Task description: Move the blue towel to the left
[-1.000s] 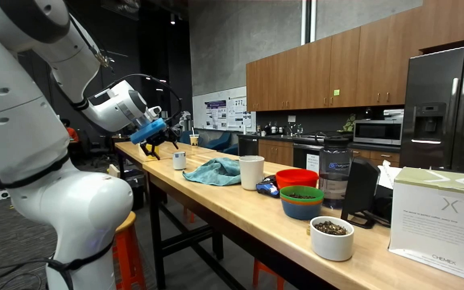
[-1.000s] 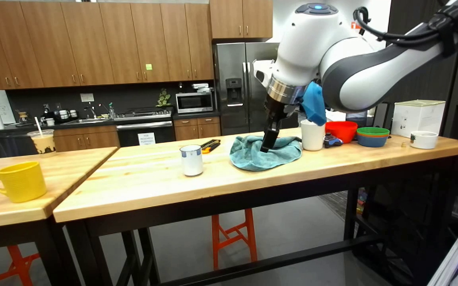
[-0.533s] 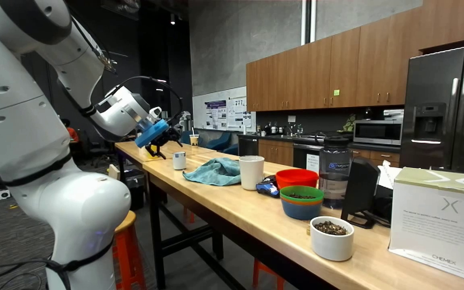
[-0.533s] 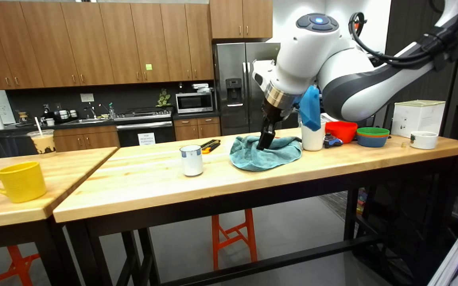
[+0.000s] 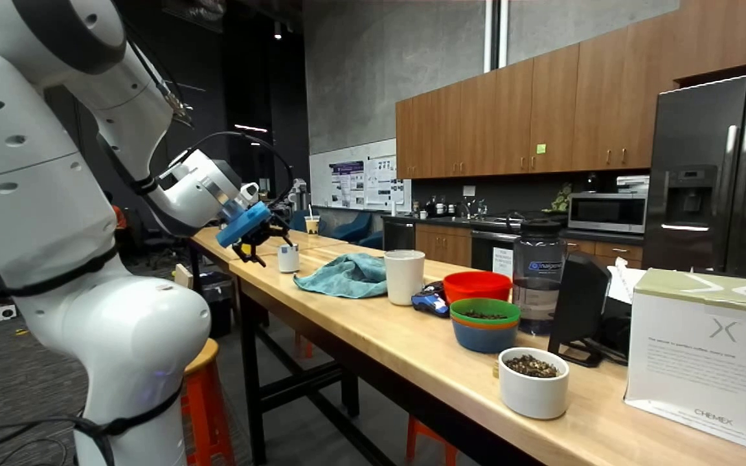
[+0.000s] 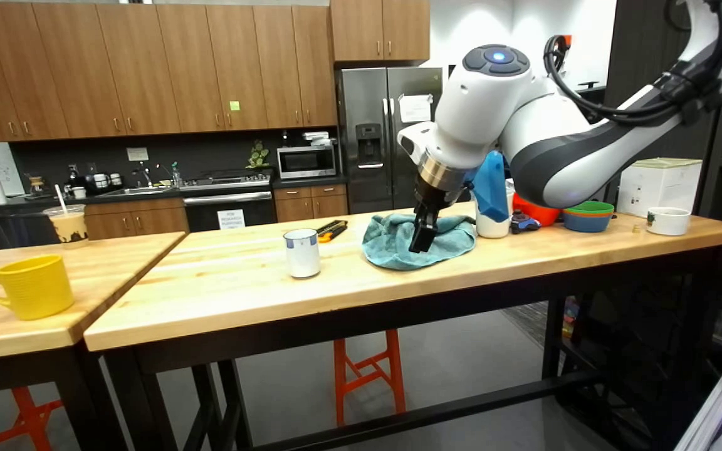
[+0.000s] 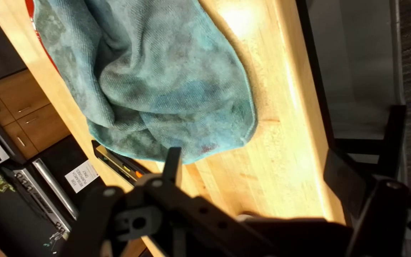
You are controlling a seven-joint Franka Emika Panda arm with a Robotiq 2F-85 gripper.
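Towel: blue-green cloth towel (image 6: 392, 249), rumpled, lying on the pale wooden table (image 6: 242, 275) between a short white cup (image 6: 302, 257) with blue patches at the rim and a tall plain white cup (image 5: 404, 279).
Gripper state: black two-fingered gripper (image 7: 252, 155), fingers (image 7: 172, 164) spread wide apart, holding nothing.
Gripper position: near the table's front edge, pitched downward, apart from the towel as I see it in an exterior view; I cannot judge its exact height.
Wrist view: one fingertip lines up with the towel's border, the other with the table's edge.
Arm: white-and-grey jointed robot arm (image 5: 133, 330), blue block (image 5: 241, 224) fixed at the wrist.
Hand tools: slim black-and-orange hand tools (image 6: 332, 231), lying beyond the short cup, near the towel.
Bowls: glossy red bowl (image 5: 476, 285) just beside stacked green, orange and blue bowls (image 5: 486, 336); dark loose pieces (image 5: 483, 315) in the green one.
Mug: ribbed yellow mug (image 6: 34, 288) on the adjoining wooden table (image 6: 116, 266), its handle facing away from the towel.
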